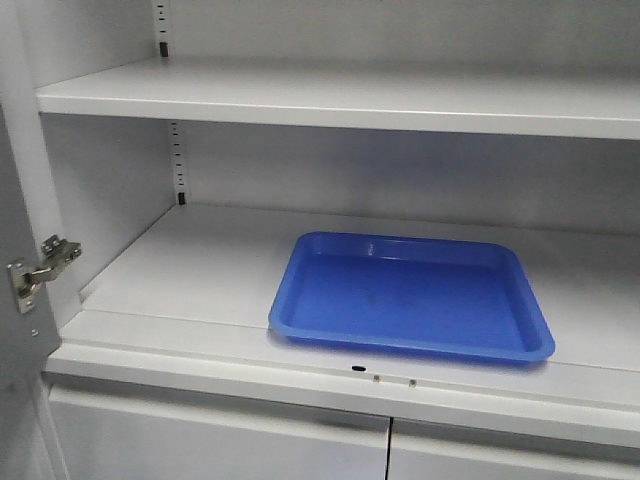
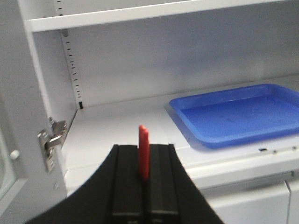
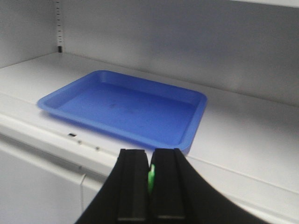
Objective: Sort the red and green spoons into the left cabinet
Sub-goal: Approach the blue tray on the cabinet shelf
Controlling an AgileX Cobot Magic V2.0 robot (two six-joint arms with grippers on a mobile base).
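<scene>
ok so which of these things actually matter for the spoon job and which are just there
In the job: red spoon in the left gripper, green spoon in the right gripper, blue tray, cabinet shelf under it.
Just there: door hinge, upper shelf, lower doors.

I see bare worktop (image 1: 180, 270) left of the blue tray (image 1: 410, 300). The upper shelf (image 1: 340, 100) caps headroom, and the door hinge (image 1: 42, 268) juts in at left.
</scene>
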